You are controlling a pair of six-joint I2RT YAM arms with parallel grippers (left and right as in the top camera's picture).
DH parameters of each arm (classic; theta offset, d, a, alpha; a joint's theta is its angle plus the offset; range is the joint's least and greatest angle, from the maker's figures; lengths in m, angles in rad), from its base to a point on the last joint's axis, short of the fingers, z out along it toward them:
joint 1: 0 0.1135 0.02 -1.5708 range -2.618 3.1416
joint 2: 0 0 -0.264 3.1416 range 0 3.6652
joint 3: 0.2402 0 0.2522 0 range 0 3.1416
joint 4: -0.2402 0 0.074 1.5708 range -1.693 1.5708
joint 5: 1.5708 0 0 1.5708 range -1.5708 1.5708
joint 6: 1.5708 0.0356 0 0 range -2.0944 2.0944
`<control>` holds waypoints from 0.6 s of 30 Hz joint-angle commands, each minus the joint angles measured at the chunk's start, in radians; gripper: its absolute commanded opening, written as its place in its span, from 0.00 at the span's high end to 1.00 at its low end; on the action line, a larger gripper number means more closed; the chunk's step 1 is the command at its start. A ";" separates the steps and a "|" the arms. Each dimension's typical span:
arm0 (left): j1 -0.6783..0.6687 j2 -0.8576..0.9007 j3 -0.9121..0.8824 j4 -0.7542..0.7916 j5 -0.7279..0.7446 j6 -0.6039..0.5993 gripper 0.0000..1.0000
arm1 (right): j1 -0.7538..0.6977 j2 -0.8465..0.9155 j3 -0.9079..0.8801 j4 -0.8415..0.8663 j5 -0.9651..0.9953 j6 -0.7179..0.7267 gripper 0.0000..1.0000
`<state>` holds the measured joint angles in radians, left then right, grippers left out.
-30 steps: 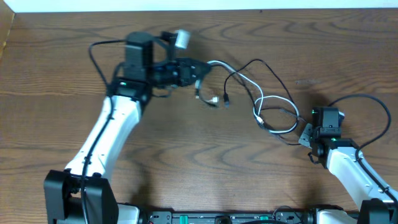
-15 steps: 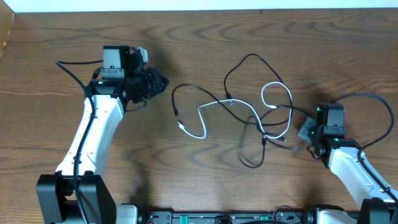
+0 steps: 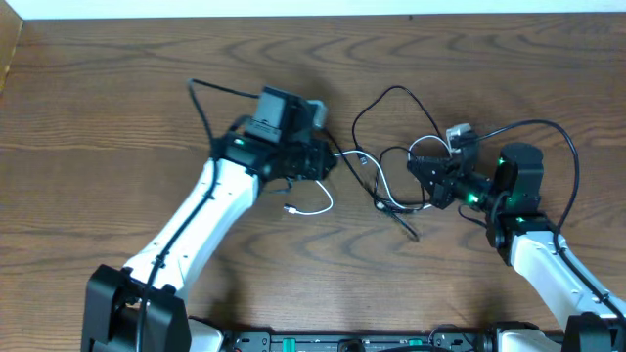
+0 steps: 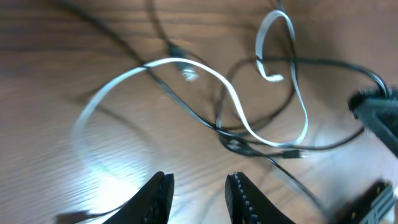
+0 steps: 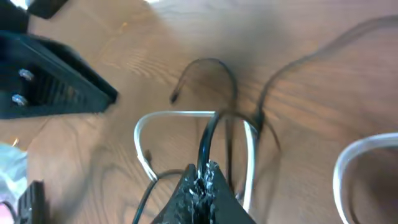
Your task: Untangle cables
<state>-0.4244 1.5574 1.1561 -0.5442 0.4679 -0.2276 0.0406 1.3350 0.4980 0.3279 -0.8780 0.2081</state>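
Note:
The white cable [image 3: 318, 208] and the black cable [image 3: 391, 90] lie tangled on the wooden table between the two arms. My left gripper [image 3: 328, 161] is at the left edge of the tangle. In the left wrist view its jaws [image 4: 199, 193] are open and empty above the table, with the white cable [image 4: 186, 62] and black cable [image 4: 186, 106] crossing ahead of them. My right gripper [image 3: 421, 171] is in the right side of the tangle. In the right wrist view its jaws [image 5: 205, 177] are shut on the black cable [image 5: 208, 134], with a white cable loop [image 5: 174, 115] beyond.
The thick black arm wire [image 3: 548, 127] arcs over my right arm. The other arm's dark gripper body [image 5: 50, 81] shows at the upper left of the right wrist view. The table's far edge [image 3: 293, 16] meets a white wall.
My left arm came down toward the tangle. My right gripper reached left into the cables and shut on the black one. The cables bunched closer together.

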 commanded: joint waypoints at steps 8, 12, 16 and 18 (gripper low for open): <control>-0.083 -0.022 0.006 0.136 0.153 0.030 0.50 | 0.014 0.000 0.004 0.259 -0.227 0.155 0.99; -0.083 -0.022 0.006 0.214 0.176 0.019 0.49 | 0.013 0.000 0.004 0.260 -0.271 0.155 0.99; -0.083 -0.021 0.006 0.235 0.177 0.169 0.56 | 0.014 0.000 0.004 0.260 -0.308 0.155 0.99; -0.083 -0.018 0.006 0.224 0.176 0.267 0.60 | 0.014 0.000 0.004 0.260 -0.311 0.155 0.99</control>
<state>-0.5060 1.5558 1.1561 -0.3107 0.6250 -0.1291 0.0490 1.3350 0.4957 0.5850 -1.1442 0.3557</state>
